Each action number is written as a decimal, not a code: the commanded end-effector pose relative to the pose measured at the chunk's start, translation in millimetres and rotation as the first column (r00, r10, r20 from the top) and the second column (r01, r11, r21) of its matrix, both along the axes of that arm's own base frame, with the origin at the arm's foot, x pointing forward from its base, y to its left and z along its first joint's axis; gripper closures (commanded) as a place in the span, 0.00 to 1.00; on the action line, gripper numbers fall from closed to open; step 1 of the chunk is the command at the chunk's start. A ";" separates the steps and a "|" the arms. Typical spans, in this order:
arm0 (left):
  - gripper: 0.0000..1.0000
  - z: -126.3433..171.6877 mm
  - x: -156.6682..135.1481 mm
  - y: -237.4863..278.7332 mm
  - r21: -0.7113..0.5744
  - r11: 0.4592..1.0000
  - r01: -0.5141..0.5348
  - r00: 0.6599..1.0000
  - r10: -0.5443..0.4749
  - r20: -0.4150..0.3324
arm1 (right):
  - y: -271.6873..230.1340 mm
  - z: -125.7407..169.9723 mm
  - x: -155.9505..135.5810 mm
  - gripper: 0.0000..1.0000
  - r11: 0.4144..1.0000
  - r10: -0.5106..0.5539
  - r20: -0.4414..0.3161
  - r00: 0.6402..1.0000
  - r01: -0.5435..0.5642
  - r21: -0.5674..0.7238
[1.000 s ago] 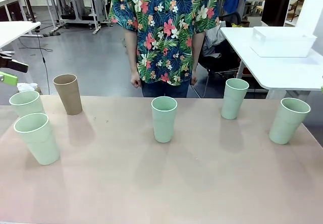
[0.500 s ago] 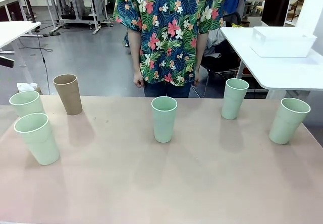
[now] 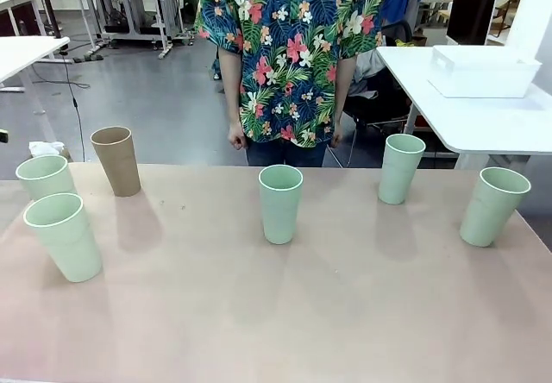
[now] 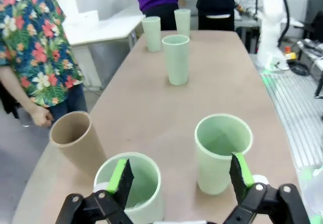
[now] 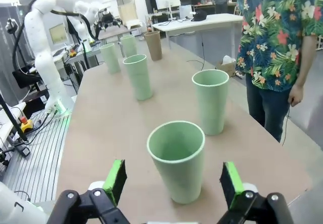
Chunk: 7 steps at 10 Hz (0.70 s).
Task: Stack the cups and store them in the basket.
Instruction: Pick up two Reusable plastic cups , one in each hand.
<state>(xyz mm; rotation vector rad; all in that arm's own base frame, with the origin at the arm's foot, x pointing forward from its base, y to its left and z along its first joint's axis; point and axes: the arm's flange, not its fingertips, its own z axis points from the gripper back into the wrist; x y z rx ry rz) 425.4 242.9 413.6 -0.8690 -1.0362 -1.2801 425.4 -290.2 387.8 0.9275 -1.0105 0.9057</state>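
Several cups stand upright and apart on the tan table [image 3: 285, 314]. A brown cup [image 3: 116, 160] and two mint cups [image 3: 45, 178] [image 3: 63, 236] are at the left, with one mint cup [image 3: 280, 204] in the middle. Two more mint cups [image 3: 401, 169] [image 3: 492, 206] stand at the right. The white basket [image 3: 483, 71] sits on a separate table at the back right. My left gripper [image 4: 180, 181] is open, higher than the cups but short of them, off to their left. My right gripper [image 5: 173, 182] is open, just short of a mint cup [image 5: 176, 161].
A person in a flowered shirt [image 3: 289, 47] stands at the table's far edge, hands down. The white side table [image 3: 483, 120] that bears the basket stands apart from my table, to the right. My left arm [image 5: 45, 42] shows far off in the right wrist view.
My left gripper, seen at the front view's left edge a second ago, has drawn back out of that view. The person has shifted slightly to the right. The cups have not moved.
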 end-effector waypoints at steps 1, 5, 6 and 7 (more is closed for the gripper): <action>0.00 -19.5 14.0 33.3 -0.102 0.994 -0.032 0.999 0.033 0.001 | -11.3 -12.0 12.0 0.00 0.999 0.016 0.029 0.999 -0.017 0.032; 0.00 -59.2 39.3 59.8 -0.186 0.980 -0.076 0.996 0.066 -0.059 | -11.6 -68.0 28.5 0.00 0.995 -0.034 0.046 0.998 0.029 0.092; 0.00 -60.6 44.1 53.4 -0.176 0.982 -0.075 0.995 0.062 -0.080 | -9.1 -74.3 32.8 0.00 0.993 -0.069 0.040 0.997 0.065 0.094; 0.00 -66.6 26.4 59.1 -0.162 0.984 -0.069 0.997 0.063 -0.043 | -6.7 -64.6 21.6 0.00 0.997 -0.016 -0.001 1.000 0.016 0.078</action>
